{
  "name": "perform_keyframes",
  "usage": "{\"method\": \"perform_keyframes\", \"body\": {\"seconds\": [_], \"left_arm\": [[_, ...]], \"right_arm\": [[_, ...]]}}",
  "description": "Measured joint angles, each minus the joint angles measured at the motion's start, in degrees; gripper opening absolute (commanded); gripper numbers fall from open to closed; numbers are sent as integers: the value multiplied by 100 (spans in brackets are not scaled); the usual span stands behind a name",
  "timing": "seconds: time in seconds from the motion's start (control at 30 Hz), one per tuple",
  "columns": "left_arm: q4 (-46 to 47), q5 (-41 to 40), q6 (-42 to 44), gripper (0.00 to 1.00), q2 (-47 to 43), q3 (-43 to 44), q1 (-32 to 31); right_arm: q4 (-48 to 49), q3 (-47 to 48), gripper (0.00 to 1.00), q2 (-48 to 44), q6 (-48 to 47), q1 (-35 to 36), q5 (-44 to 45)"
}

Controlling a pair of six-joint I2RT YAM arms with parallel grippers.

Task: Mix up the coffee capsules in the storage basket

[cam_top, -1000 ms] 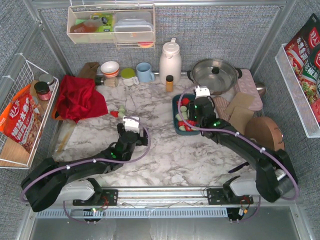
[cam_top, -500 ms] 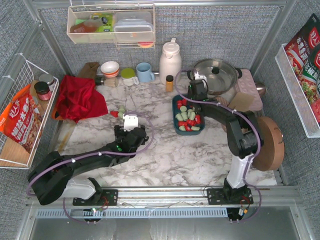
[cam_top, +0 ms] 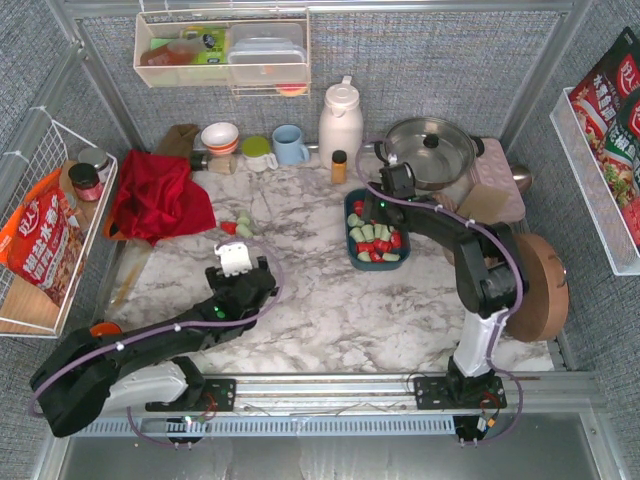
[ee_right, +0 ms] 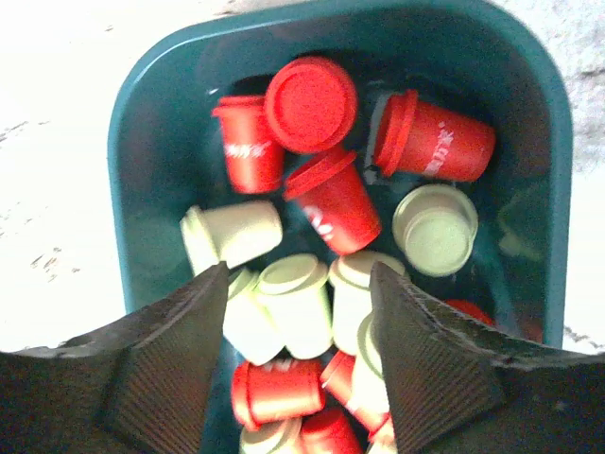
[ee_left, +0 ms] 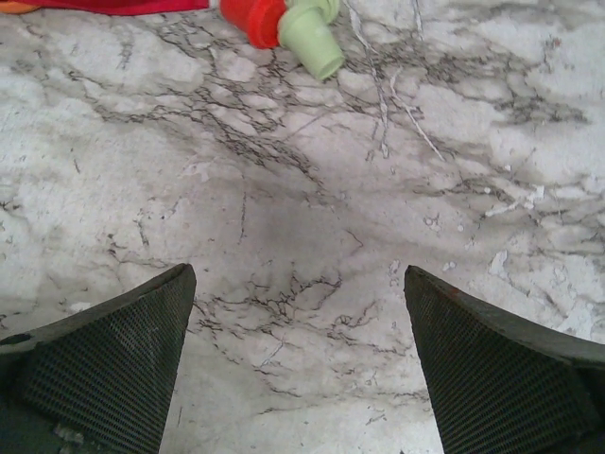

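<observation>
The dark teal storage basket (cam_top: pixel 351 214) (ee_right: pixel 146 142) sits right of centre on the marble table. It holds several red coffee capsules (ee_right: pixel 331 199) and pale green ones (ee_right: pixel 435 227), lying jumbled (cam_top: pixel 376 238). My right gripper (cam_top: pixel 380 206) (ee_right: pixel 301 274) hovers open over the basket's far end, its fingers (ee_right: pixel 180 350) straddling green capsules without gripping any. My left gripper (cam_top: pixel 234 252) (ee_left: pixel 298 279) is wide open above bare marble. Just beyond it lie a loose red capsule (ee_left: pixel 260 14) (cam_top: pixel 229 227) and two green ones (ee_left: pixel 312 36) (cam_top: pixel 243 220).
A red cloth (cam_top: pixel 155 195) lies at the left. Along the back stand a bowl (cam_top: pixel 219 137), a blue mug (cam_top: pixel 290 145), a white thermos (cam_top: pixel 340 120), an amber bottle (cam_top: pixel 339 165) and a lidded pot (cam_top: pixel 430 150). A round wooden board (cam_top: pixel 540 285) lies at the right.
My right arm came down over the basket's far end, and its jaws have spread wider. My left gripper has drawn back to the left, still open.
</observation>
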Motion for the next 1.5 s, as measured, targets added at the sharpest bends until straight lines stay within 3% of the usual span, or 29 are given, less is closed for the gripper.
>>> {"method": "perform_keyframes", "body": {"seconds": [0.17,0.37,0.67,0.8,0.97,1.23,1.5], "left_arm": [[184,-28,-247,96,-341,-125,299],[319,710,-234,89,-267,186,1207],[750,2396,-63,76,1008,831,2848],[872,3005,-48,73,1773,1283,3003],[962,3174,-210,59,2459,1775,3119],[546,2809,-745,58,3526,2870,3161],[31,2708,-1091,58,4081,3320,3161]], "right_arm": [[-127,-398,74,-813,24,50,-249],[-229,-1008,73,-2079,-422,409,2],[-238,-1812,73,-2804,-745,669,260],[-190,-1821,73,-2798,-765,675,203],[-57,-1956,73,-2809,-758,675,17],[50,-2022,73,-2828,-710,678,-245],[85,-2022,73,-2828,-647,678,-420]]}}
